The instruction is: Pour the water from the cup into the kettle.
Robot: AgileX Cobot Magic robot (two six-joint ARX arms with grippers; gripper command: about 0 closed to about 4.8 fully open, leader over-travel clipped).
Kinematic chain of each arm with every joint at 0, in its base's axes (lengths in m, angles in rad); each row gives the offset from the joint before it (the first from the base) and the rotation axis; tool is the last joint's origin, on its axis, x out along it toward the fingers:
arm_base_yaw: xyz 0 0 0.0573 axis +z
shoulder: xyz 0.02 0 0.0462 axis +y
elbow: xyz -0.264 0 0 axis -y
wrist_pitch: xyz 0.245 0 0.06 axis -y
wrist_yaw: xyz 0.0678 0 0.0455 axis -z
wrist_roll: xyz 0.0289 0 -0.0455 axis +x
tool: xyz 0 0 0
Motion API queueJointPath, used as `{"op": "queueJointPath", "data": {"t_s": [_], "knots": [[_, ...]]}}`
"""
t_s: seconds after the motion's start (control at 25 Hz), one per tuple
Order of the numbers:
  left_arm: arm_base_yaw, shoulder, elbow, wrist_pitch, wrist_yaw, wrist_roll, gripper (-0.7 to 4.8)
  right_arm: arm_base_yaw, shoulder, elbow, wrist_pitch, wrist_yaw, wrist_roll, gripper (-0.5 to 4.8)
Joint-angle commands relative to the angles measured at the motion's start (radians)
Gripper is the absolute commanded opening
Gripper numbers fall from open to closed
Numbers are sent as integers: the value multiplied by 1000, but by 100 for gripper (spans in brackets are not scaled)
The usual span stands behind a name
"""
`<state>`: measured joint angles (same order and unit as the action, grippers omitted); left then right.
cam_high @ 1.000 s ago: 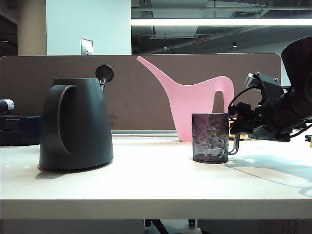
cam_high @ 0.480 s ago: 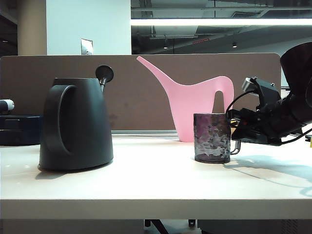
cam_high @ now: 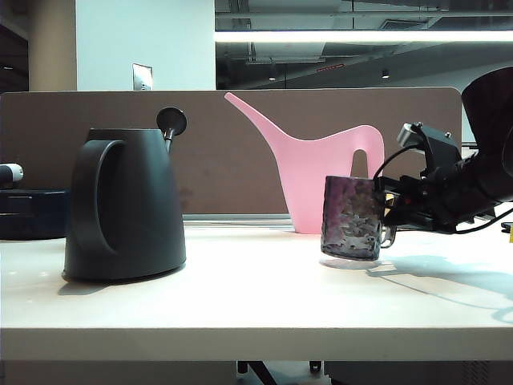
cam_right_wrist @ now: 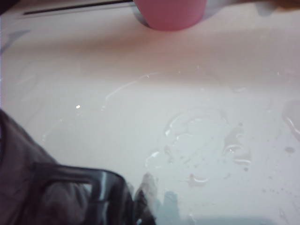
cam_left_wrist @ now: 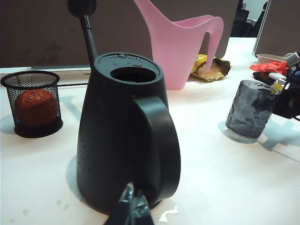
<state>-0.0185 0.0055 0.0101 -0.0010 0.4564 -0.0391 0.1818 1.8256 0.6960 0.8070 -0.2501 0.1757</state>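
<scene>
Though the right gripper (cam_high: 390, 215) hides the handle, its jaws pinch the cup (cam_high: 353, 218), tilted just off the table (cam_high: 240, 297) before the pink watering can (cam_high: 317, 172). Only the left wrist view shows the kettle (cam_left_wrist: 124, 136) mouth and left gripper (cam_left_wrist: 132, 206), jaws pressed together.

Probably an office, desk partition (cam_high: 232, 152), ceiling strip light (cam_high: 361, 36)

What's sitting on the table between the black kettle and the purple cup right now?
Nothing: in the exterior view, bare tabletop separates the kettle from the cup, held at its handle by the right gripper. The pink watering can stands farther back.
</scene>
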Motion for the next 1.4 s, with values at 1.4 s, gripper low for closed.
{"op": "queueJointPath", "data": {"t_s": [1.4], "knots": [[-1,1,2,10,0,1,-5,451,-157,935,-1185,540,-343,-9]]}}
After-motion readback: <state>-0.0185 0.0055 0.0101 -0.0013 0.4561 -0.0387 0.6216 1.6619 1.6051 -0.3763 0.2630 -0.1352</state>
